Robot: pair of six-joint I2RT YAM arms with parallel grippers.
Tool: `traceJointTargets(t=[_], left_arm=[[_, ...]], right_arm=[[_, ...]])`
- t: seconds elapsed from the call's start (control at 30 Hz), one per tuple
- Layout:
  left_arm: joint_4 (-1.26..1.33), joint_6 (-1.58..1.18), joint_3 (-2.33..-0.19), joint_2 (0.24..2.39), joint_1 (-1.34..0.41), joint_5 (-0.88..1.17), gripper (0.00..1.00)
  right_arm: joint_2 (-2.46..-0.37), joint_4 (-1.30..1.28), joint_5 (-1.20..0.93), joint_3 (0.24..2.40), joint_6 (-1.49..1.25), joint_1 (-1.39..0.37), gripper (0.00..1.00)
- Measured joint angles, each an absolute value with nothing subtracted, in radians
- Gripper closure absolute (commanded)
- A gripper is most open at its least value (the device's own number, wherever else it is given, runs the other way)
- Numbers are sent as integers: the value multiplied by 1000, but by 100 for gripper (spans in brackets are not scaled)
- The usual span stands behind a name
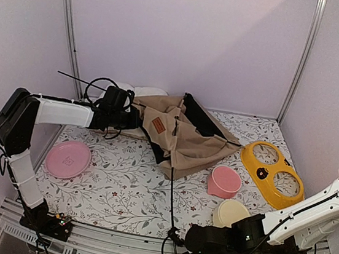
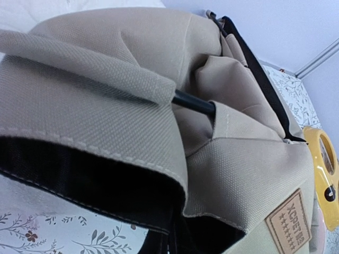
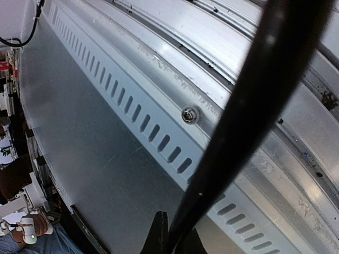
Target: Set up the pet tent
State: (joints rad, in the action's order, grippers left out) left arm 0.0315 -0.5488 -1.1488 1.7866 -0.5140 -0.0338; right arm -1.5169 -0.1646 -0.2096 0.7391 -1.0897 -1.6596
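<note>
The pet tent (image 1: pixel 184 135) lies collapsed at the back middle of the floral mat, tan fabric with a brown label patch (image 1: pixel 157 125). My left gripper (image 1: pixel 135 118) is at its left edge. In the left wrist view the fabric (image 2: pixel 106 100) fills the frame and covers the jaws, which seem shut on a fold; a black pole (image 2: pixel 193 102) shows between folds, and the label (image 2: pixel 290 227) is at the lower right. My right gripper (image 1: pixel 176 234) is over the front rail, shut on a thin black pole (image 1: pixel 172 195) that runs up into the tent. That pole (image 3: pixel 238 116) crosses the right wrist view.
A pink plate (image 1: pixel 68 158) lies at the left. A pink bowl (image 1: pixel 224 181), a cream bowl (image 1: pixel 230 213) and a yellow double-bowl feeder (image 1: pixel 272 174) sit at the right. A white cushion (image 1: pixel 146 91) lies behind the tent. A second pole end (image 1: pixel 76 78) sticks out at the back left.
</note>
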Motion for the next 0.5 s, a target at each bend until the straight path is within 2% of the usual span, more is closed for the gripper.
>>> traceJointTargets(t=[0.2,0.5], left_arm=[[35,-533,-1149,1785,-512,-23,84],[72,-500,-1066,1661,-523,47,45]], right_arm=[[-1424,-184,-193,739,-1057,-1623,100],[-1359,-213,-199,772,-957,-1526,100]])
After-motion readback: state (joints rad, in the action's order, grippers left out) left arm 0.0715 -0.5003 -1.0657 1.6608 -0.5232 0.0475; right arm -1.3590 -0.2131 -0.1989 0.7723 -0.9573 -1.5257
